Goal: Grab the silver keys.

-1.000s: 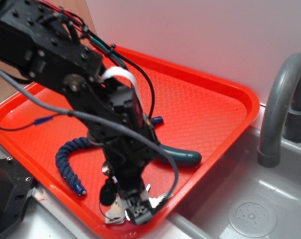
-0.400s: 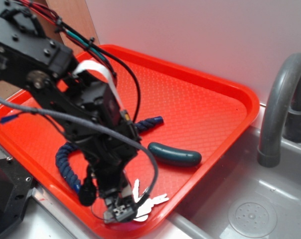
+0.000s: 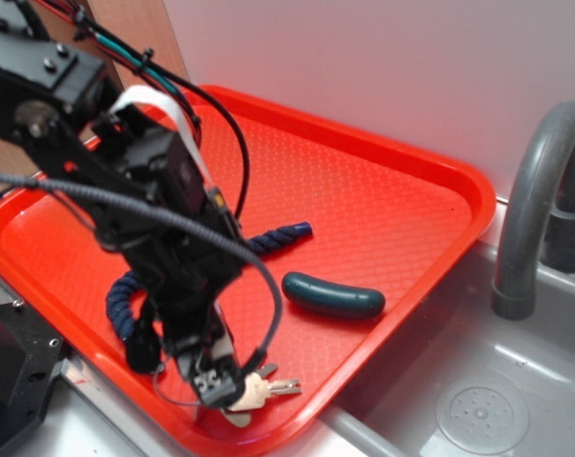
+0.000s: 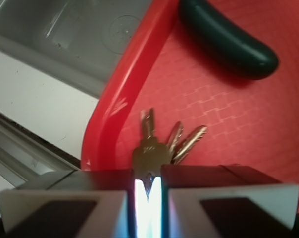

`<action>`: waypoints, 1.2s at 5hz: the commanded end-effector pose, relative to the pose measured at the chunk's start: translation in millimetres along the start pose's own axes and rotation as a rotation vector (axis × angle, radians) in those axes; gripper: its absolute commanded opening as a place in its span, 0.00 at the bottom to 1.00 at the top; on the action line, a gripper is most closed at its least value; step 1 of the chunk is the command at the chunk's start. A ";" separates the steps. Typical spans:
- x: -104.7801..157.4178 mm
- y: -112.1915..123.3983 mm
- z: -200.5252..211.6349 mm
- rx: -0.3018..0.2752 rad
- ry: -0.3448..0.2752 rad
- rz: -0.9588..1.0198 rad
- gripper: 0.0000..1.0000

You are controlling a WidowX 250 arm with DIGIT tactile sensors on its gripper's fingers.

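Keys: the silver keys (image 4: 162,144) are held up at the tray's near edge, at about 6 o'clock; their blades fan out above the tray floor.
Gripper: the gripper (image 4: 148,191) is clamped on the keys' heads, with only a thin gap between its fingers.
Tray: the red tray (image 3: 402,205) has a bumpy floor and a raised rim.
Sausage piece: a dark teal sausage shape (image 3: 332,295) lies at 1 o'clock from the keys, apart from them.
Rope: a dark blue twisted rope (image 3: 280,235) is partly hidden behind the black arm.
Sink: a grey sink (image 3: 483,405) with a curved tap (image 3: 535,195) sits at 3 o'clock, just beside the tray.
Wall: plain and pale.
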State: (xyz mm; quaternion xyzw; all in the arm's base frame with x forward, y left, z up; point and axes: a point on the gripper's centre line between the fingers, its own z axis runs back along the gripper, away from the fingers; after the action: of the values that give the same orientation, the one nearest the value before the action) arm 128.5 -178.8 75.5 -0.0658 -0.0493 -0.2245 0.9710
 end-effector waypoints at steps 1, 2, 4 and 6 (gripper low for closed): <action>7.9 21.1 54.6 0.081 -0.088 0.121 0.00; 20.8 70.8 111.1 0.240 -0.078 0.351 0.00; 12.6 118.0 151.3 0.292 -0.094 0.479 0.00; 20.7 118.9 142.3 0.300 -0.089 0.509 0.00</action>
State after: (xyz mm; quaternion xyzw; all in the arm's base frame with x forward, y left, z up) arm 200.2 -55.0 192.6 0.0679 -0.0905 0.0345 0.9930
